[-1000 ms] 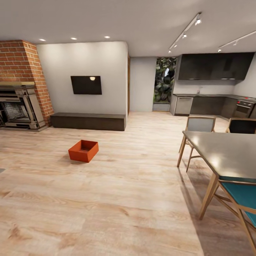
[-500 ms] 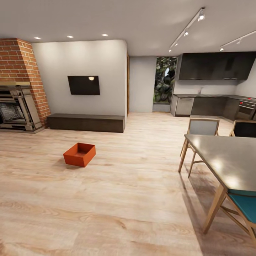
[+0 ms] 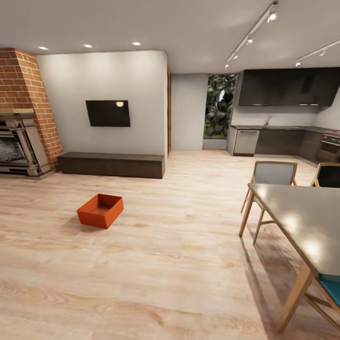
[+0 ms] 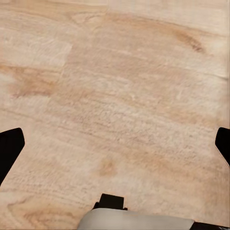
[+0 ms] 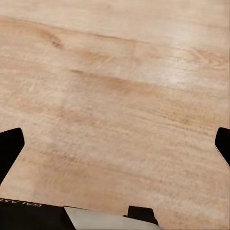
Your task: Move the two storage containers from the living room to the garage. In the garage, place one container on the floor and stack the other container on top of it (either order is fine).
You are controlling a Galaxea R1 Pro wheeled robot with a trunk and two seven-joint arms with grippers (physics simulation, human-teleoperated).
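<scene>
Orange-red storage container (image 3: 100, 210) on plank floor (image 3: 179, 264); both pincers (image 4: 115, 143) (image 5: 115, 143) spread wide, empty; partly cut-off writing "GALAX" on the right gripper.

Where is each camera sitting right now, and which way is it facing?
Head view: high on the robot, facing forward across the living room at the orange bin on the wood floor, the TV, fireplace and dining table.
Left wrist view: on the left arm, facing down at bare planks; the left tool shows its dark fingertips wide apart.
Right wrist view: on the right arm, facing down likewise; the right tool is also spread, empty.
Shared: all views show the same plank floor.
</scene>
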